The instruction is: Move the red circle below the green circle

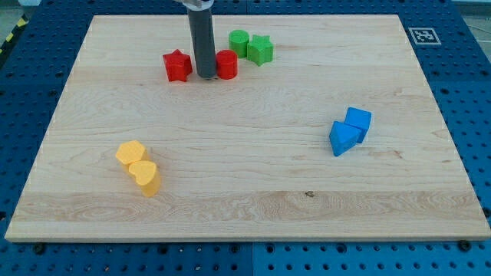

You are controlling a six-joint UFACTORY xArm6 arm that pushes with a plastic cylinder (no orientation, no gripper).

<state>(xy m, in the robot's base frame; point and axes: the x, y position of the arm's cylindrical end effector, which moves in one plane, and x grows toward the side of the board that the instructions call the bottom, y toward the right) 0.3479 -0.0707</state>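
Currently, the red circle [226,65] sits near the board's top edge, just below and to the view's left of the green circle [239,42]. Your tip [205,75] rests against its left side, between it and the red star [177,66]. There is no claw to report: the arm ends in a bare rod. Push gently toward the view's right, so the red circle settles squarely under the green one. Avoid nudging the green star [261,50] beside it.

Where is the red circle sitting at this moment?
The red circle lies near the view's top, left of centre, just below and left of the green circle. My tip is against its left side, with the red star beyond.
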